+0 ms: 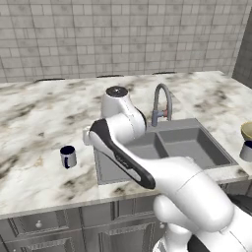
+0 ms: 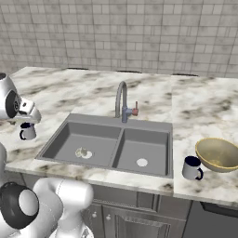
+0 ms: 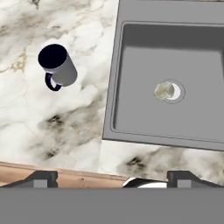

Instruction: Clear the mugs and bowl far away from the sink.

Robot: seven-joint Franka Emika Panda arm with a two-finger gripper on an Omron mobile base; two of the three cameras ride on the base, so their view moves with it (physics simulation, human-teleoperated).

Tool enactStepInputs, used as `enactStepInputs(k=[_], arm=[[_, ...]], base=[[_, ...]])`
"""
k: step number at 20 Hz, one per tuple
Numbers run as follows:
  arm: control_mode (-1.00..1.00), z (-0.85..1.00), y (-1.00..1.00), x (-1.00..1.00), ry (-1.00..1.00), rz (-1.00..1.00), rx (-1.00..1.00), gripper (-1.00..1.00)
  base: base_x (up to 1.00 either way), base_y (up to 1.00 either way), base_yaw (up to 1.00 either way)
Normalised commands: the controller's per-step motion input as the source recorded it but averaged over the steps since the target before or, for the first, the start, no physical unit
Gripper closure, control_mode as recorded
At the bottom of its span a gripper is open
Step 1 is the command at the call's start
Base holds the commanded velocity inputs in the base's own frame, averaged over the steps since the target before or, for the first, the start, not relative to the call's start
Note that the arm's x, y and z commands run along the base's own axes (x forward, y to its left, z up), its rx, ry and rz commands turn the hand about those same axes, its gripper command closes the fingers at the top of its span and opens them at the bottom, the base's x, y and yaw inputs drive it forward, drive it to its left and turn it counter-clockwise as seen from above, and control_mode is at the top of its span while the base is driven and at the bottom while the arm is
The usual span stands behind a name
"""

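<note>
- Mugs and bowl are ours to clear, and we start at the gripper (image 3: pixel 111 179): its jaws stand spread wide with nothing between them, hovering above the counter's front edge beside the left basin of the sink (image 3: pixel 170 78)
- 1 mug (image 3: pixel 59 66) stands upright on the marble counter (image 3: pixel 39 118) just left of the sink, apart from its rim; in the hand view its dark mouth faces up at us and its loop handle points toward the counter's front edge
- We judge this left mug is the step in hand: the hand sits nearer the sink than the mug, so the next move calls for shifting sideways over the mug, lining the jaws across its body clear of the handle, then descending
- Its long axis runs vertical, so a top-down pinch across the rim or wall suits it
- Right of the sink, the second mug (image 2: pixel 191 168) stands upright near the front edge, handle toward the right
- Close beside it, perhaps touching, the tan bowl (image 2: pixel 217 154) sits open side up; both wait near the sink
</note>
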Motion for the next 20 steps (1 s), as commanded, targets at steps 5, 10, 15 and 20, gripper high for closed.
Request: enactStepInputs(k=[5, 10, 15, 20], arm=[[-1.0, -0.34, 0.73, 0.0, 0.0, 0.0, 0.0, -1.0], [-1.0, -0.3, 0.61, 0.0, 0.0, 0.0, 0.0, -1.0], [-1.0, -0.26, 0.4, 0.0, 0.0, 0.0, 0.0, -1.0], [-1.0, -0.15, 0.04, 0.09, 0.0, 0.0, 0.01, -1.0]], base=[[0.0, 0.0, 0.0], [0.0, 0.0, 0.0], [0.0, 0.0, 0.0], [0.0, 0.0, 0.0]])
